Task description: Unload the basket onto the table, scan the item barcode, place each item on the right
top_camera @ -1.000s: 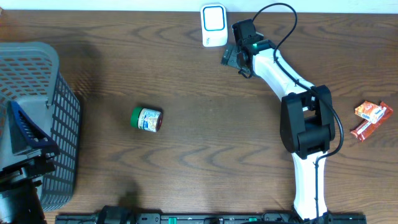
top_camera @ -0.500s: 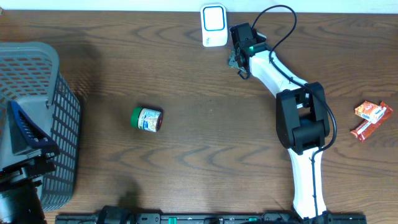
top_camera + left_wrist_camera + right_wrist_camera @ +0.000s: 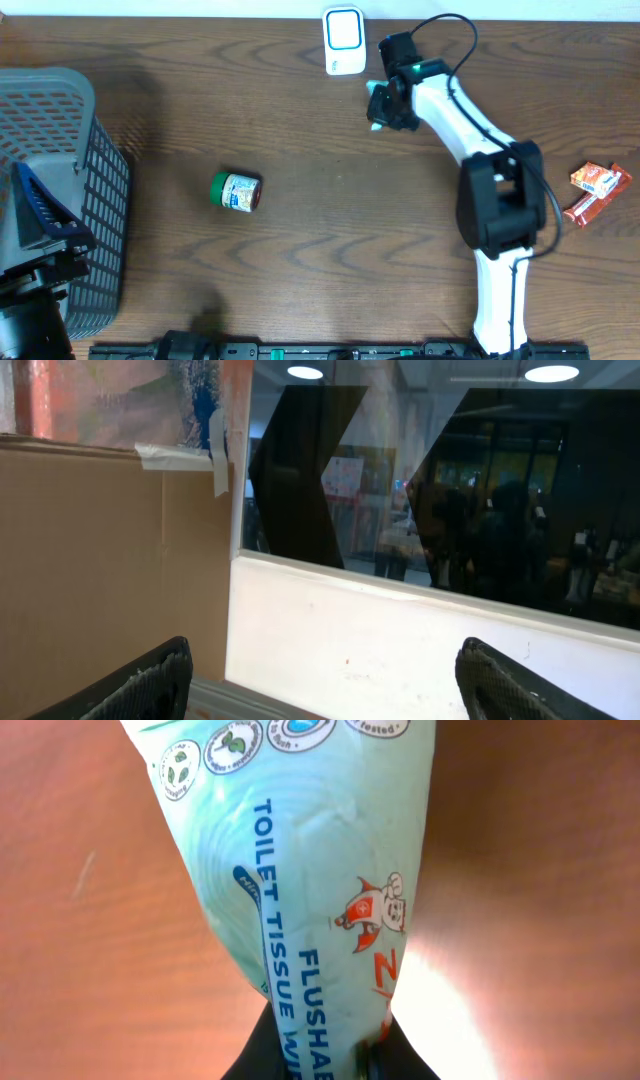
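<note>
The right arm (image 3: 455, 105) reached far across the surface (image 3: 300, 130) toward the white scanner (image 3: 343, 40). The right jaws were pinched on the green tissue pack (image 3: 300, 880) near it. The left jaws stood wide apart, facing a window (image 3: 450, 480).

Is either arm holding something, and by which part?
The right end effector pinches a pale green toilet tissue pack by one narrow end. The left end effector is open and holds nothing.
</note>
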Controlling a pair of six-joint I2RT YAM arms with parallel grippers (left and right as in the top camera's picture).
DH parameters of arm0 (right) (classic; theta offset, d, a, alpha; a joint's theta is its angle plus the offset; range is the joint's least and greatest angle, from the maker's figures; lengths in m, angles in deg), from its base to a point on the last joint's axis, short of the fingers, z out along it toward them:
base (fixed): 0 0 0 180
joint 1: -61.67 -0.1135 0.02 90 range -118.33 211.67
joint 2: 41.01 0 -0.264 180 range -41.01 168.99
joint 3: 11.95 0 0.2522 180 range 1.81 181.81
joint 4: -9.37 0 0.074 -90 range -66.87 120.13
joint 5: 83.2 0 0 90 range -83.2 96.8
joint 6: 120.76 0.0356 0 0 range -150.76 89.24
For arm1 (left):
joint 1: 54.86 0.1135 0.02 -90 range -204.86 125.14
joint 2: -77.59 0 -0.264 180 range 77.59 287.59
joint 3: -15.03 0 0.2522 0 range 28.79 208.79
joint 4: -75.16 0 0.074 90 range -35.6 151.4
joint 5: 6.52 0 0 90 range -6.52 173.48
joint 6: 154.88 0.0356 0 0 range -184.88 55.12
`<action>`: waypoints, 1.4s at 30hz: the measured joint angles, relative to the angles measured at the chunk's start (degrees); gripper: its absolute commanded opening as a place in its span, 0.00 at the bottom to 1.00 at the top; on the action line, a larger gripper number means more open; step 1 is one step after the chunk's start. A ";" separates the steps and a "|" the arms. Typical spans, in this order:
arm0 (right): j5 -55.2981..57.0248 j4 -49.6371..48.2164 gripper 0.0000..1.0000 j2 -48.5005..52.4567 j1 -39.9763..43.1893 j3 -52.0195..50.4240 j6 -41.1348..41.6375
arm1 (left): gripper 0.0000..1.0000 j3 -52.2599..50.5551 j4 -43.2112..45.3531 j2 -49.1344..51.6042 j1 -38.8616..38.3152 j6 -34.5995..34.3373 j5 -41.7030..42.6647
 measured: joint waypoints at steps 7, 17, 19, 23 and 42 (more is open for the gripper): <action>-30.05 19.61 0.01 -10.58 5.86 -0.04 -2.99 | 0.85 0.00 0.00 0.00 0.00 0.00 0.02; -58.71 39.26 0.01 -10.82 10.54 -0.15 -3.17 | 0.85 0.00 0.00 0.00 0.00 0.00 0.00; -63.36 39.45 0.01 -10.82 10.84 -0.15 -3.04 | 0.84 0.00 -0.02 0.00 0.00 0.00 0.02; -69.77 39.69 0.01 -10.82 11.10 -0.15 -1.27 | 0.84 0.00 -0.02 0.00 0.00 0.00 0.02; -77.11 41.88 0.01 -10.82 12.68 -0.15 -0.46 | 0.85 -1.62 0.02 0.00 0.00 0.00 0.00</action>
